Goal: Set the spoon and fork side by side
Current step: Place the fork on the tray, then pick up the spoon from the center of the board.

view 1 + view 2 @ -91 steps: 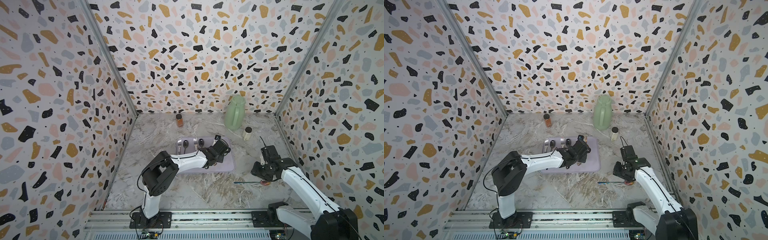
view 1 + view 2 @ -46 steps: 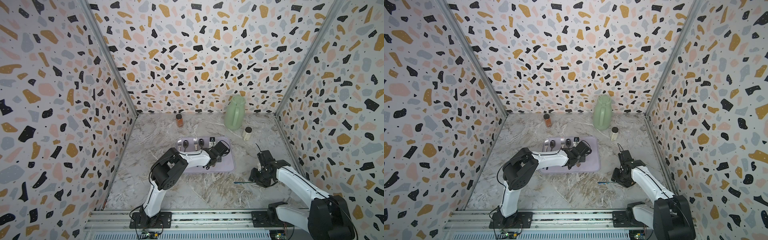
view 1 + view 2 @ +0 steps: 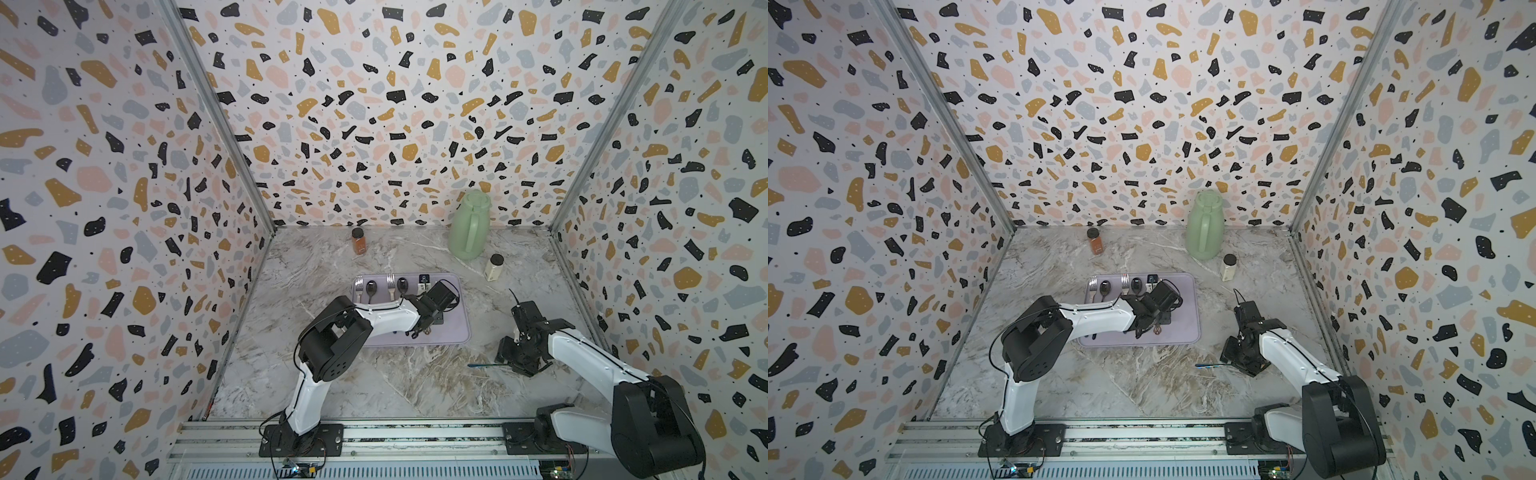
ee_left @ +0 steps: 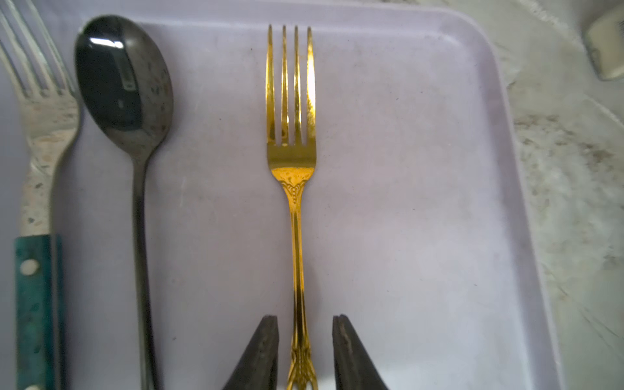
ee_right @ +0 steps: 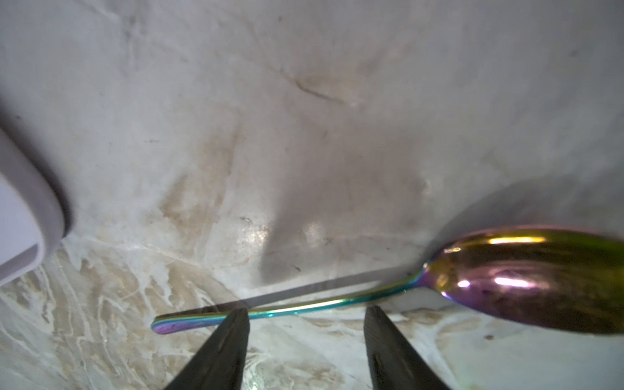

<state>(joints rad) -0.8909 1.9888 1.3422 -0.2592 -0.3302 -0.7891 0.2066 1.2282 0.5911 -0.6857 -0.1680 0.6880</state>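
A gold fork (image 4: 293, 162) lies flat on the lilac tray (image 4: 439, 169), tines toward the tray's far rim. My left gripper (image 4: 305, 320) is open, with a finger on each side of the fork's handle and a small gap on both. Beside the fork lie a black spoon (image 4: 123, 84) and a silver fork with a teal handle (image 4: 37, 162). A rainbow-coloured spoon (image 5: 526, 277) lies on the marble table (image 5: 304, 101) to the right of the tray. My right gripper (image 5: 307, 314) is open just over the spoon's handle. In both top views the left gripper (image 3: 432, 318) hangs over the tray (image 3: 457, 328).
A green jug (image 3: 469, 228) stands at the back wall, a white bottle (image 3: 493, 267) just in front of it and an orange spice jar (image 3: 358, 241) at the back left. Another fork and spoon pair (image 3: 365, 286) lies at the tray's left end. Patterned walls close three sides.
The left gripper has opened and let go of the gold fork, which now rests on the tray. The right gripper has lowered to the rainbow spoon's handle and opened wider.
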